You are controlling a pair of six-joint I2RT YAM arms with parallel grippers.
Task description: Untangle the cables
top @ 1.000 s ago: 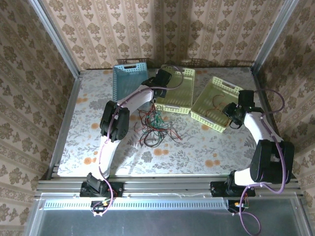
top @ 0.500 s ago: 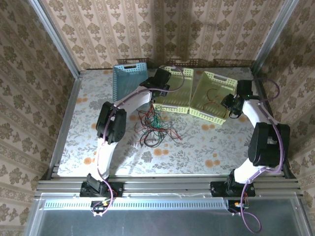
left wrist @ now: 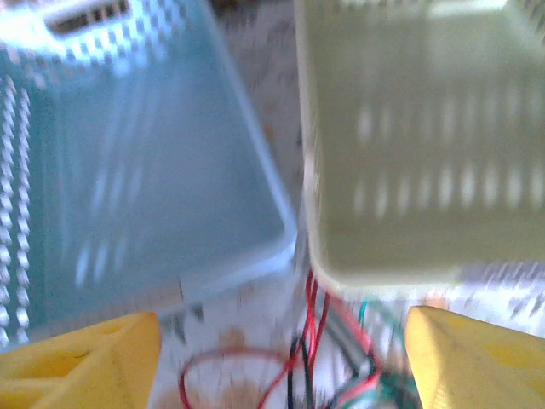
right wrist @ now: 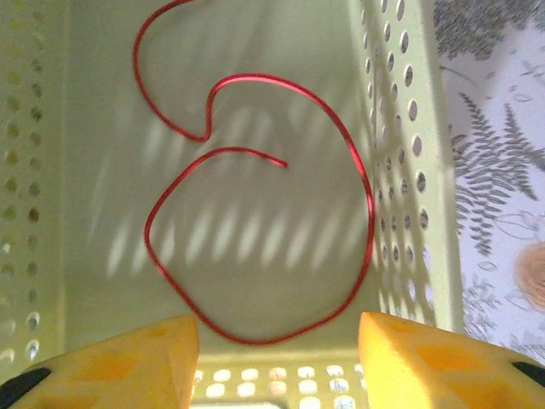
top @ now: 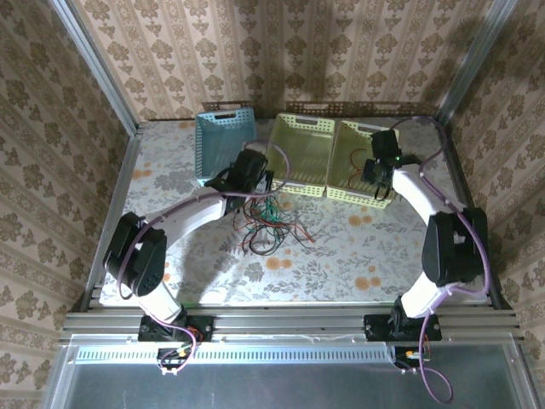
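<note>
Taking the middle basket as reference.

- The cables are seen as a loose red, green and black tangle on the table. They lie just off the near-left corner of the middle basket, outside it.
- The blue basket is set just left of the middle basket. The right basket is set against its right side.
- One red cable is laid apart from the tangle. It is curled on the floor of the right basket, one basket over from the middle basket.
- The left gripper is placed at the near-left corner of the middle basket, over the far edge of the tangle. Its fingers are spread wide and released, with nothing gripped between them. From the left wrist, the gap between the blue basket and the middle basket is seen ahead, with red and black strands below.
- The right gripper is positioned right of the middle basket, over the near end of the right basket. Its fingers are parted, with nothing clamped between them.
</note>
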